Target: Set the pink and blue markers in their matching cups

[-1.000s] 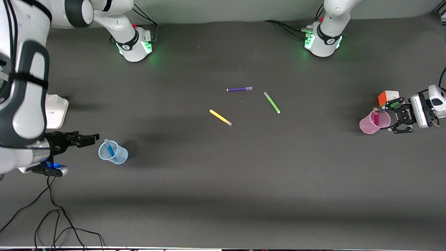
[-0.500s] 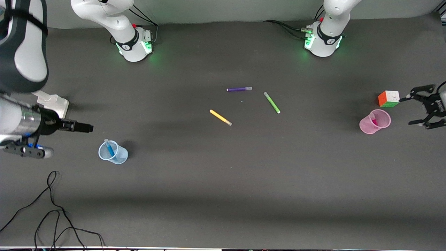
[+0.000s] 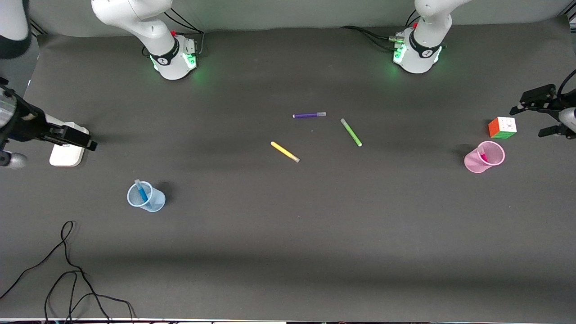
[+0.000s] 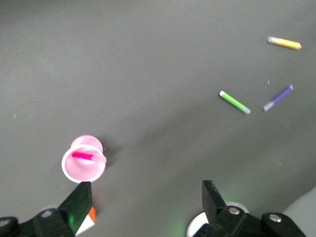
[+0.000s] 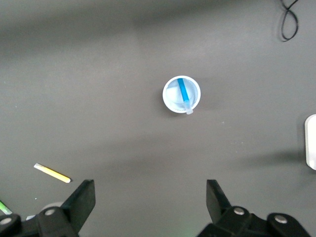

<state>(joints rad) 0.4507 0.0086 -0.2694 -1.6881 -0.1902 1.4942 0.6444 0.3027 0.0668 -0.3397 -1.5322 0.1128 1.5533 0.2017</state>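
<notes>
The blue marker point(image 3: 142, 192) stands tilted inside the pale blue cup point(image 3: 156, 202), toward the right arm's end of the table. The pink marker point(image 3: 483, 155) leans inside the pink cup point(image 3: 472, 164), toward the left arm's end. My left gripper point(image 3: 528, 120) hangs open and empty above the table's edge beside the cube; its wrist view shows its open jaws point(image 4: 146, 185) away from the pink cup point(image 4: 81, 173) and marker point(image 4: 84, 156). My right gripper point(image 3: 87, 144) hovers open over the white device; its wrist view shows its open jaws point(image 5: 150, 183) away from the blue cup point(image 5: 170, 98) and marker point(image 5: 183, 91).
A purple pen point(image 3: 308, 115), a green pen point(image 3: 351, 132) and a yellow pen point(image 3: 285, 151) lie mid-table. A colour cube point(image 3: 502, 127) sits by the pink cup. A white device point(image 3: 67, 153) lies at the right arm's end, and black cables point(image 3: 67, 270) trail near the front camera's edge.
Both grippers have drawn back from their cups and risen toward the table's ends. The left gripper's jaws widened as it left the pink cup. Both markers stayed in their cups.
</notes>
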